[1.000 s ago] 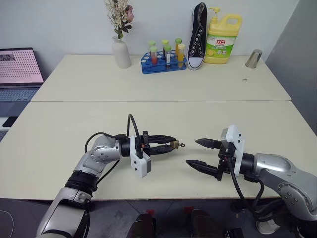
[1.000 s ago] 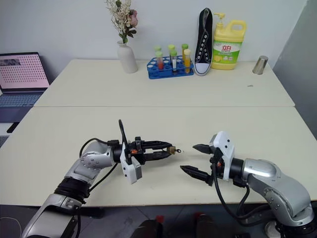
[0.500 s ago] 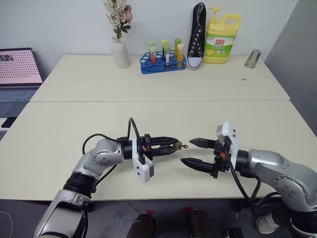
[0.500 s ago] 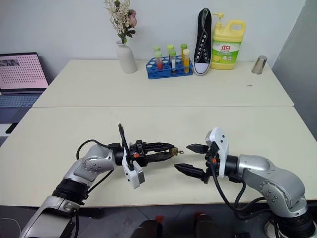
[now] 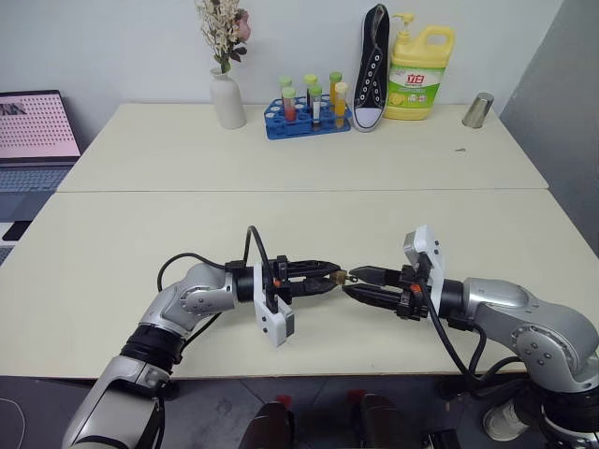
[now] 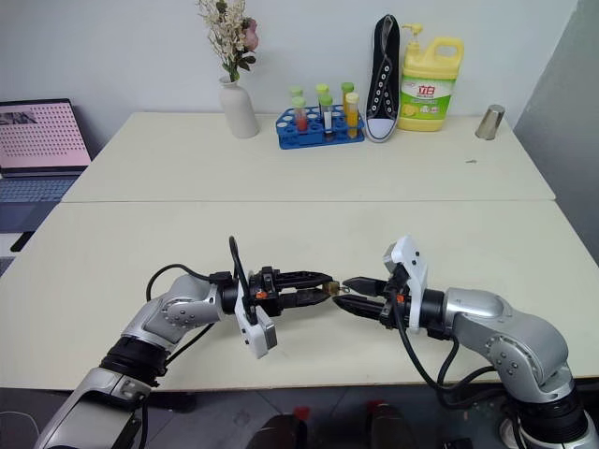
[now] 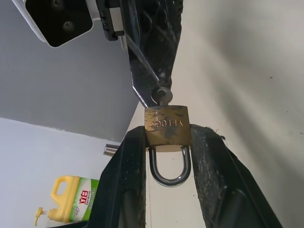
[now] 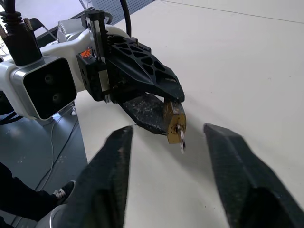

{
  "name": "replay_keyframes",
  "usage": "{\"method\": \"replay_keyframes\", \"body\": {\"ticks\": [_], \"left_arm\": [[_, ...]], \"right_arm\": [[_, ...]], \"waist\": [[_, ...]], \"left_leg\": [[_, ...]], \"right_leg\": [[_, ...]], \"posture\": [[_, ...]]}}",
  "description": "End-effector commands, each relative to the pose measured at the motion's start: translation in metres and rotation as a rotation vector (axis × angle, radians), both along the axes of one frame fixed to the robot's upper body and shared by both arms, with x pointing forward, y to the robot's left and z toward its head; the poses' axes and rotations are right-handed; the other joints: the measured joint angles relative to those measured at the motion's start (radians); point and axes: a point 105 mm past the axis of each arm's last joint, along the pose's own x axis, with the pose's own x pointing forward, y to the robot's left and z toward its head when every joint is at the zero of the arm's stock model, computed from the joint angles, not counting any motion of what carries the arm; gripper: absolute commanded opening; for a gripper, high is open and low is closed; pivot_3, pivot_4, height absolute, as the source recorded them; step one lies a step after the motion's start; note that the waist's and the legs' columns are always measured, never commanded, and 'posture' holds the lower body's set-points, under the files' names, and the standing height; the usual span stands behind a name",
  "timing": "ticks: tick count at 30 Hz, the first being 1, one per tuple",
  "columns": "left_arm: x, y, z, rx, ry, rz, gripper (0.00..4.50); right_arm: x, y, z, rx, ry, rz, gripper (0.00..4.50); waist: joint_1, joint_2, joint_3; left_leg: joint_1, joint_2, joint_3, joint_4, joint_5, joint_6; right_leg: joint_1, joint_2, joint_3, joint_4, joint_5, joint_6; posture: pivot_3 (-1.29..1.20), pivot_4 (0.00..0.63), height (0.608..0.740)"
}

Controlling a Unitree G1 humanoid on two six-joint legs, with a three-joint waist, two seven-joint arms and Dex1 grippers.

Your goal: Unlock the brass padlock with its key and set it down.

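Cream table [image 5: 281, 159] in two sections, pale wall behind. Above the near section, close to the front edge and off the surface: brass padlock [image 7: 167, 124], clamped by its narrow sides between the two black fingers [image 7: 128, 190] of the left gripper [image 5: 329, 276]. Long axis level, lying along those fingers. Silver shackle turned back toward the left wrist, sitting in the gap between the fingers; keyhole end facing the robot's right. Lettering stamped across the brass face.

Key [image 7: 162, 95] seated in that keyhole end, in line with the padlock's long axis, round head sticking out past the fingertips.

Right gripper [image 5: 354, 283] just opposite, pointing to the robot's left, tip to tip with the left one, right at the key's head. Not yet pinched on the key, fingers still apart around it.

Farther out, along the table's far edge: white vase [image 5: 227, 98] with dried flowers, blue rack [image 5: 304, 122] of coloured tubes, black sneaker [image 5: 372, 65] propped upright, yellow detergent bottle [image 5: 419, 75], metal cup [image 5: 479, 109]. Off to the robot's left, open laptop [image 5: 37, 126] with a lit screen.
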Motion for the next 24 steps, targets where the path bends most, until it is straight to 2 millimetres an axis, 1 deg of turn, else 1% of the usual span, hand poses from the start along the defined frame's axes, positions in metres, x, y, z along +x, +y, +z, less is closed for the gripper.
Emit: {"method": "replay_keyframes", "body": {"ticks": [1,3,10,16,19,22,24], "left_arm": [[0.0005,-0.0027,0.0097,-0.022,-0.034,-0.011,0.96],[0.0014,-0.0033,0.011,-0.028,-0.036,-0.01,0.96],[0.001,-0.0041,0.0095,-0.028,-0.036,-0.012,0.96],[-0.0008,-0.0048,0.0076,-0.014,-0.053,-0.025,0.96],[-0.0022,-0.0043,0.0059,0.003,-0.074,-0.035,0.96],[-0.0023,-0.0042,0.0023,0.037,-0.104,-0.051,0.96],[-0.0012,-0.0042,0.0018,0.04,-0.113,-0.052,0.96]], "right_arm": [[-0.0032,0.0048,0.006,0.014,-0.022,0.029,0.67],[-0.0034,0.0058,0.0056,0.012,-0.021,0.032,0.03],[-0.004,0.0054,0.0051,0.005,-0.02,0.044,0.0],[-0.0026,0.0034,0.0086,0.014,0.006,0.054,0.0],[-0.0037,0.0,0.0077,0.016,0.079,0.068,0.0],[-0.01,-0.0014,0.0009,0.018,0.251,0.102,0.0],[-0.0107,-0.0002,0.0006,0.035,0.316,0.107,0.0]], "waist": [[0.0,0.0,0.0],[0.0,0.0,0.0],[0.0,0.0,0.0],[0.0,0.0,0.0],[0.0,0.0,0.0],[0.0,0.0,0.0],[0.0,0.0,0.0]], "left_leg": [[0.0,0.0,0.0,0.0,0.0,0.0],[0.0,0.0,0.0,0.0,0.0,0.0],[0.0,0.0,0.0,0.0,0.0,0.0],[0.0,0.0,0.0,0.0,0.0,0.0],[0.0,0.0,0.0,0.0,0.0,0.0],[0.0,0.0,0.0,0.0,0.0,0.0],[0.0,0.0,0.0,0.0,0.0,0.0]], "right_leg": [[0.0,0.0,0.0,0.0,0.0,0.0],[0.0,0.0,0.0,0.0,0.0,0.0],[0.0,0.0,0.0,0.0,0.0,0.0],[0.0,0.0,0.0,0.0,0.0,0.0],[0.0,0.0,0.0,0.0,0.0,0.0],[0.0,0.0,0.0,0.0,0.0,0.0],[0.0,0.0,0.0,0.0,0.0,0.0]], "posture": [[0.0,0.15,0.74],[0.0,0.15,0.74],[0.0,0.15,0.74],[0.0,0.15,0.74],[0.0,0.15,0.74],[0.0,0.15,0.74],[0.0,0.15,0.74]]}}
